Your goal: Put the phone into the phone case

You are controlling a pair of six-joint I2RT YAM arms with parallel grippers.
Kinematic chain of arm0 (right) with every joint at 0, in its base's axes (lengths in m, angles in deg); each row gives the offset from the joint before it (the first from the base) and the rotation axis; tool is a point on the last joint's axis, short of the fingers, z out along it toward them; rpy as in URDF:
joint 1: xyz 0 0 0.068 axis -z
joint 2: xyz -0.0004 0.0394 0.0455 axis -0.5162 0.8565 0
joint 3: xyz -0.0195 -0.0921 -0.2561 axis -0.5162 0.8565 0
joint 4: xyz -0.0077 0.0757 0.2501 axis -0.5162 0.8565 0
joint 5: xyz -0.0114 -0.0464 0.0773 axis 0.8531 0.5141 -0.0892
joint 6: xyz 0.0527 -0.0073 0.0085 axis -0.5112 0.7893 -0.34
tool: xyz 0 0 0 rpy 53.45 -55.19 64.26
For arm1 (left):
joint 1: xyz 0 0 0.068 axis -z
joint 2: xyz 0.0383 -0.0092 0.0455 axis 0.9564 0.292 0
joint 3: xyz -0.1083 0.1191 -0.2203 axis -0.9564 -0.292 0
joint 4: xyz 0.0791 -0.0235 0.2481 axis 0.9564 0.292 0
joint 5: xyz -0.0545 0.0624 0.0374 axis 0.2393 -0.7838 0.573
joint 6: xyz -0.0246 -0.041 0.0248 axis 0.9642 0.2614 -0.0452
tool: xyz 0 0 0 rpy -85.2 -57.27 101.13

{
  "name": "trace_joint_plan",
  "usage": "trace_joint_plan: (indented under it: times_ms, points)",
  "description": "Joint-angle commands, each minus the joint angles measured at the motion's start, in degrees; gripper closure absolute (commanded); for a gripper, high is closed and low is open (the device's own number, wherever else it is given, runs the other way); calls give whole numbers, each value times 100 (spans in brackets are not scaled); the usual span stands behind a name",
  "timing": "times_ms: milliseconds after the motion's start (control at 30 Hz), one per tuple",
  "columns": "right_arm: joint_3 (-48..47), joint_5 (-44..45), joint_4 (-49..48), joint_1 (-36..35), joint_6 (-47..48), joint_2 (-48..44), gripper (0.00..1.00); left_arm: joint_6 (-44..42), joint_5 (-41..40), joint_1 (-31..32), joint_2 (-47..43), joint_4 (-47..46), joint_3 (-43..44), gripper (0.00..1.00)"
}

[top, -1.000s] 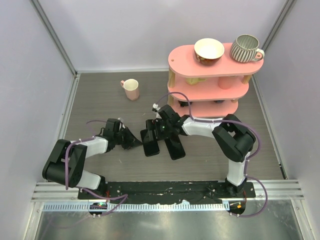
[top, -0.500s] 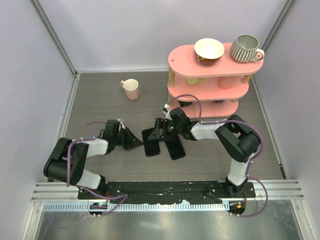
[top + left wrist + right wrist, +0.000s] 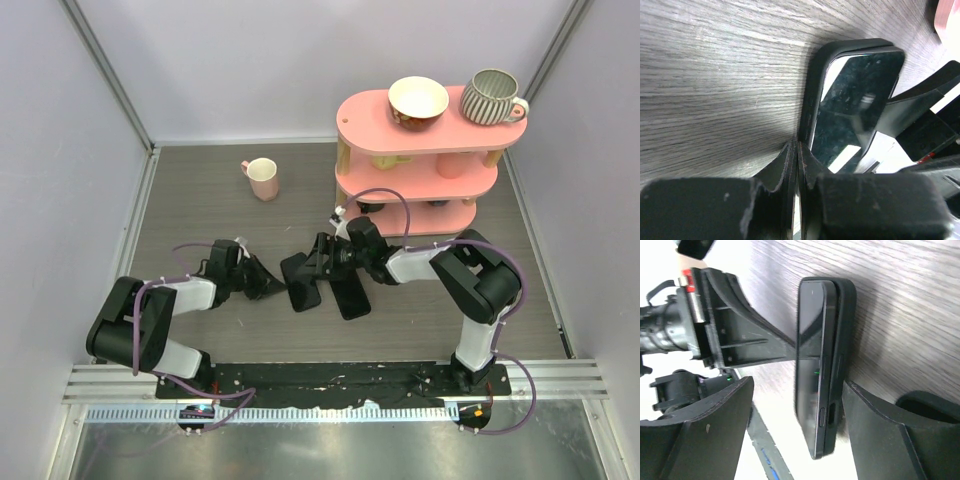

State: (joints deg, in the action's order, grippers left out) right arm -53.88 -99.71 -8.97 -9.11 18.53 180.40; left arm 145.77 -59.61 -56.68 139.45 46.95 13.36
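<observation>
The phone [image 3: 855, 100] lies screen up inside the matte black phone case [image 3: 815, 85] on the wooden table, mid-table in the top view [image 3: 303, 292]. In the right wrist view the phone [image 3: 810, 365] sits slightly proud of the phone case [image 3: 844, 340]. My left gripper [image 3: 797, 145] is shut, its tips pressed against the case's left edge [image 3: 283, 287]. My right gripper [image 3: 797, 385] is open and straddles the end of the phone and case, one finger on each side [image 3: 315, 272].
A second flat black slab [image 3: 350, 295] lies just right of the phone. A pink cup [image 3: 263, 178] stands at the back left. A pink tiered shelf [image 3: 370, 110] at the back right holds a bowl [image 3: 418, 100] and a striped mug [image 3: 492, 97].
My right wrist has turned and risen slightly, its fingers still at the phone. The left gripper has stayed at the case's edge.
</observation>
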Motion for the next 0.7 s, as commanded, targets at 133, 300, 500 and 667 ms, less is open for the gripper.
trace_joint_plan:
  times_ms: [133, 300, 500, 667]
  points:
    - [69, -874, -1298, -104, -870, -289, 25, -82, -103, 106, -54, 129, -22, 91]
    - [-63, -382, -148, -69, -361, -254, 25, -109, -112, 106, -98, 208, -4, 91]
    - [-160, -232, 276, -69, -44, -271, 32, -144, -165, 107, -107, 296, 48, 91]
    - [-169, -469, 39, -69, -158, -262, 44, -179, -165, 115, -89, 322, 83, 91]
